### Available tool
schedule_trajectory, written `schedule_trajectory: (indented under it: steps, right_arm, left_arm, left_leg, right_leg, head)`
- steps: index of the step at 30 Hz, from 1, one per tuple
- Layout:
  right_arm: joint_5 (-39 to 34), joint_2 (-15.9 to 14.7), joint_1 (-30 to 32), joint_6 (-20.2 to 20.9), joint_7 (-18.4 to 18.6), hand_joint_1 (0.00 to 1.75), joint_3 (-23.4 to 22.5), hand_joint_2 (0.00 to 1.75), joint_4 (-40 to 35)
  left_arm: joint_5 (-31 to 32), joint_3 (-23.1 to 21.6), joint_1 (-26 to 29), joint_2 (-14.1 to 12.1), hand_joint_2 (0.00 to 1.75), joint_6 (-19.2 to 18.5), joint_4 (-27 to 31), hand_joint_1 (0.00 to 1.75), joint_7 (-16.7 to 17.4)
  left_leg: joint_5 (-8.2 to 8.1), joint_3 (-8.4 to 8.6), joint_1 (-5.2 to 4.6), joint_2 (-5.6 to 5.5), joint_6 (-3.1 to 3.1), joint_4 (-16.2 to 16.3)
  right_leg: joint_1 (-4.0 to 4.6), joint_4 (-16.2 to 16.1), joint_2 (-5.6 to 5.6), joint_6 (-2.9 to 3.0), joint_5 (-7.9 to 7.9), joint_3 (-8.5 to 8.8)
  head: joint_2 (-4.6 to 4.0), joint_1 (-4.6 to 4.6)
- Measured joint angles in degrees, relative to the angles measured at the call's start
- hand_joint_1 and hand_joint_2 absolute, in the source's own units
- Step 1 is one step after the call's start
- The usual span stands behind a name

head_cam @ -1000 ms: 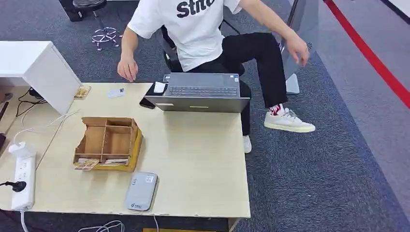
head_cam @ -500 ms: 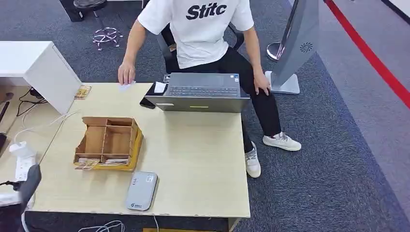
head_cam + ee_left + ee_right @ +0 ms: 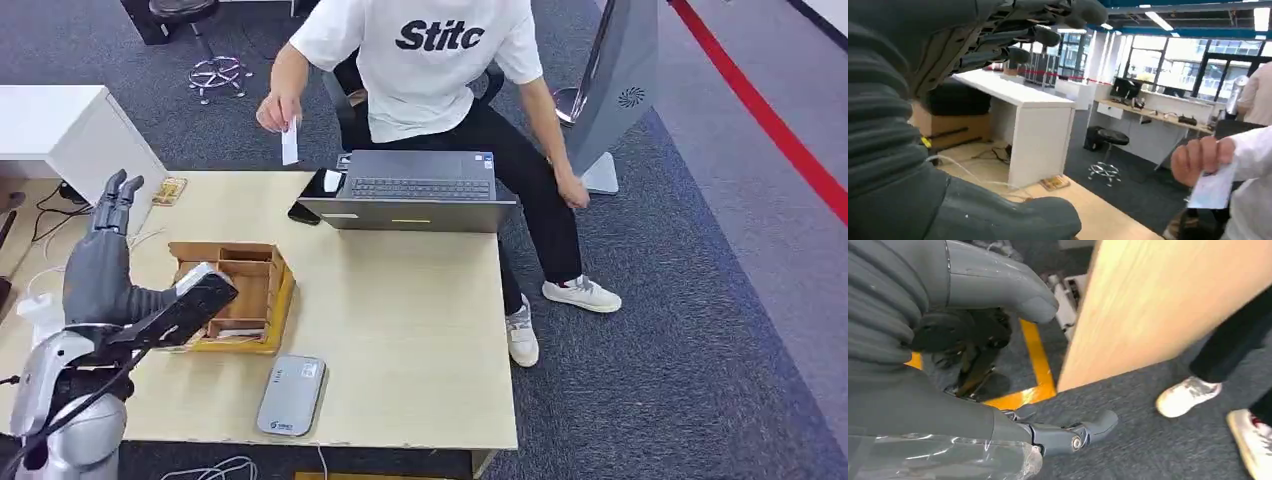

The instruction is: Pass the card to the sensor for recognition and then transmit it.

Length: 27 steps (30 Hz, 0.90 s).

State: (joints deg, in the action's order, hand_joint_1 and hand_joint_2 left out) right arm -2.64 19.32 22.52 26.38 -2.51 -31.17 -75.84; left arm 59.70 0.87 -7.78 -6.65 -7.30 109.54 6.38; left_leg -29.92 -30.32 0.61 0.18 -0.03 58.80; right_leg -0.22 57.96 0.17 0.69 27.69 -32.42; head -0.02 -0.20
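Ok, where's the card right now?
In the head view the card is held up in a person's hand, above the table's far left edge, just left of the laptop.

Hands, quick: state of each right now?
Left hand: open, raised above the table, fingers extended, holding nothing.
Right hand: open, hanging beside the table edge, holding nothing.

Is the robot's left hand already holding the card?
No: in the head view the left hand is raised with its fingers apart and empty, while the person's hand holds the card up beyond the table's far edge.
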Motion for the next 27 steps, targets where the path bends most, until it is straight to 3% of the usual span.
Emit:
schedule_trajectory:
  steps: [3, 8, 22, 23, 27]
  right_arm:
    - [1.68, 0.0, -0.97, 0.83, -0.55, 0.0, -0.52, 1.75, 1.13]
    - [2.05, 0.0, -1.59, 1.22, -0.68, 0.0, -0.81, 1.75, 2.08]
    - [4.41, 0.0, -2.2, 2.08, -1.44, 0.0, -0.83, 1.75, 3.87]
    - [4.3, 0.0, -2.22, 2.1, -1.42, 0.0, -0.83, 1.75, 3.93]
    - [3.36, 0.0, -2.24, 1.99, -1.03, 0.0, -0.83, 1.75, 3.95]
  left_arm:
    - [5.34, -2.27, -3.82, -2.21, 1.75, -0.11, -4.03, 0.0, 0.04]
    - [6.48, -4.54, -6.62, -3.93, 1.75, -0.09, -7.14, 0.0, 0.15]
    - [10.27, -6.69, -8.32, -5.09, 1.75, 3.3, -10.01, 0.0, -0.55]
    - [10.31, -6.69, -8.32, -5.09, 1.75, 3.34, -10.01, 1.75, -0.55]
    - [10.42, -6.69, -8.3, -5.05, 1.75, 3.3, -9.98, 1.75, -0.59]
  left_leg:
    - [0.0, 0.0, 0.0, 0.03, 0.0, 0.0]
    - [0.0, -0.02, 0.01, 0.03, 0.0, 0.0]
    - [0.0, -0.11, 0.0, 0.05, 0.0, 0.0]
    - [0.0, -0.11, 0.0, 0.04, 0.0, 0.0]
    - [0.0, -0.12, 0.0, 0.04, 0.0, 0.0]
  right_leg:
    - [0.0, 0.0, 0.02, -0.02, -0.02, -0.01]
    - [0.0, 0.0, 0.04, -0.02, -0.02, -0.02]
    - [0.0, 0.0, 0.05, -0.03, -0.03, -0.11]
    - [0.0, 0.0, 0.05, -0.03, -0.03, -0.11]
    - [0.0, 0.01, 0.05, -0.03, -0.03, -0.11]
  head:
    - [0.0, 0.0]
    - [0.0, 0.0]
    - [0.0, -0.02]
    - [0.0, 0.0]
    - [0.0, -0.02]
